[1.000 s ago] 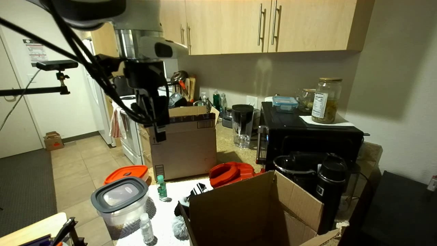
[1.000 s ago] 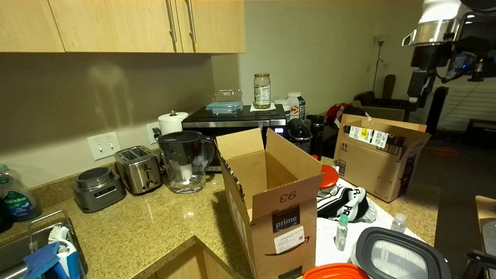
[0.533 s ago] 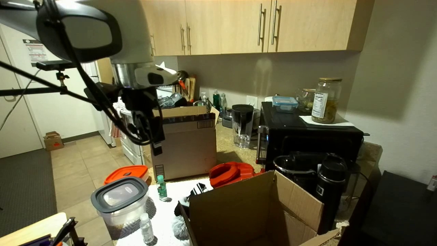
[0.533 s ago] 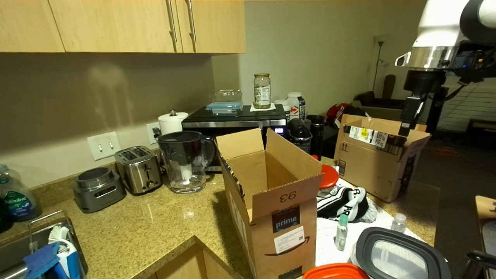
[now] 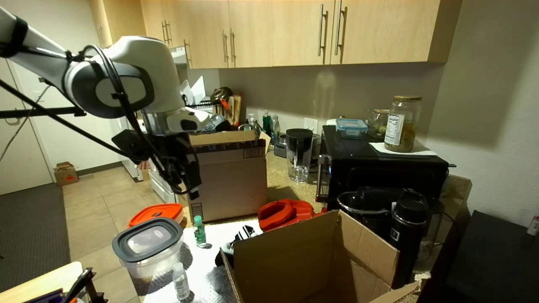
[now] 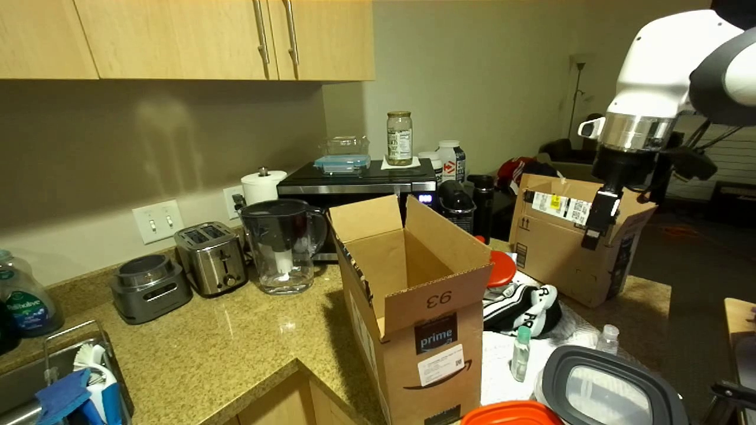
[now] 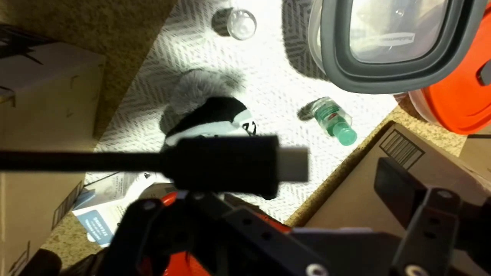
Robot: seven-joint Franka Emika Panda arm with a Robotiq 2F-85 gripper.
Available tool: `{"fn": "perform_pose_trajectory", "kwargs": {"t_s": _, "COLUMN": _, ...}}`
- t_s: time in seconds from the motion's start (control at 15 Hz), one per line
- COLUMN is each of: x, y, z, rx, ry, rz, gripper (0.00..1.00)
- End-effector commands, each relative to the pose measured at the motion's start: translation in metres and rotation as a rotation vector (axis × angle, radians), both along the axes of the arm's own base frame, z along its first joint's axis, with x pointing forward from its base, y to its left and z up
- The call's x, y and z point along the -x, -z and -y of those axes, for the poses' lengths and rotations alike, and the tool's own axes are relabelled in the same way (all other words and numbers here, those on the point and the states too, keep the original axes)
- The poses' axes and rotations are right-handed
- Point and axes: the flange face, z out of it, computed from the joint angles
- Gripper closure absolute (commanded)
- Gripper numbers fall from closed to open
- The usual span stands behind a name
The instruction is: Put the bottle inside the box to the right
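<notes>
**Prime, Palmolive, Rubbermaid**

By the worktop's inner corner, a tall brown cardboard box says "prime", its flap "93" upside down. By the back edge, a clear soap bottle says "Palmolive". A grey-rimmed plastic lid says "Rubbermaid", striped black-and-white cloth "R". A wide brown cardboard box bears two upward arrows.

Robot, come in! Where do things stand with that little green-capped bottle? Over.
Gripper open, empty, in midair. Green-capped bottle upright on the white cloth, not yet boxed. Possible snag: cable plug across the wrist view.
</notes>
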Motion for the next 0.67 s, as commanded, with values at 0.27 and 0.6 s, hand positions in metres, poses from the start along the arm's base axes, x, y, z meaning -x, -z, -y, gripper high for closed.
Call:
{"fn": "perform_pose_trajectory", "kwargs": {"t_s": 0.27, "x": -0.031, "y": 0.058, "z": -0.06, "rx": 0.01, "ry": 0.076, "rz": 0.001, "gripper": 0.0}}
{"fn": "perform_pose_trajectory", "kwargs": {"t_s": 0.6, "x": -0.046, "y": 0.073, "z": -0.081, "rx": 0.022, "ry": 0.184, "rz": 0.02, "gripper": 0.0}}
